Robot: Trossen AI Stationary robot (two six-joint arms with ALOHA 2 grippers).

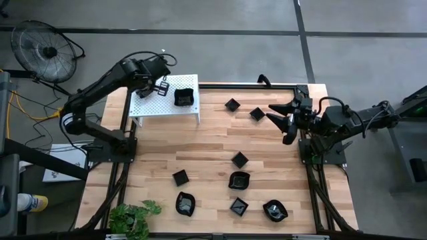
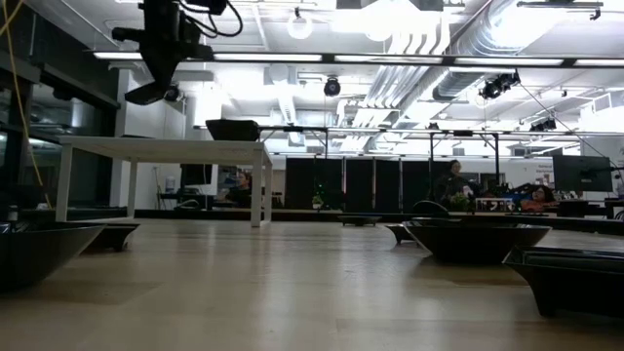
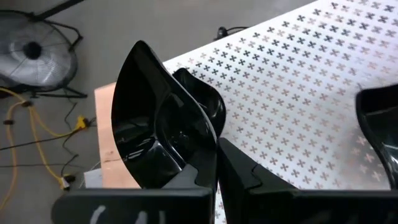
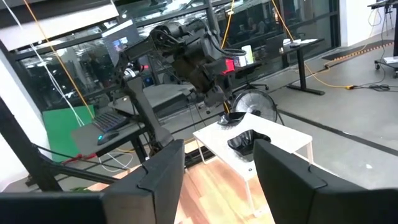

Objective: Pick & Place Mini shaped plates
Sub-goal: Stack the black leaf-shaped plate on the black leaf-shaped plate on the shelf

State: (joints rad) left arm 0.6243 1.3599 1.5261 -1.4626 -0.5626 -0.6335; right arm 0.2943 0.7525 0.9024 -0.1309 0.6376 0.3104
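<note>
The wooden desk (image 1: 213, 143) is standing on grey floor, with most of the mini shaped plates (image 1: 239, 181) lying scattered along its near edge beside a small green plant (image 1: 133, 217), leaving a wide bare stretch through the middle. Farther back two more dishes are sitting near the right gripper (image 1: 283, 120), which is hovering at the desk's right edge with fingers half open and empty. On the far left, the left gripper (image 1: 160, 87) is pinching a black plate (image 3: 165, 140) over the white perforated shelf (image 1: 150, 107), where another plate (image 1: 183, 97) is resting. No writing is readable
</note>
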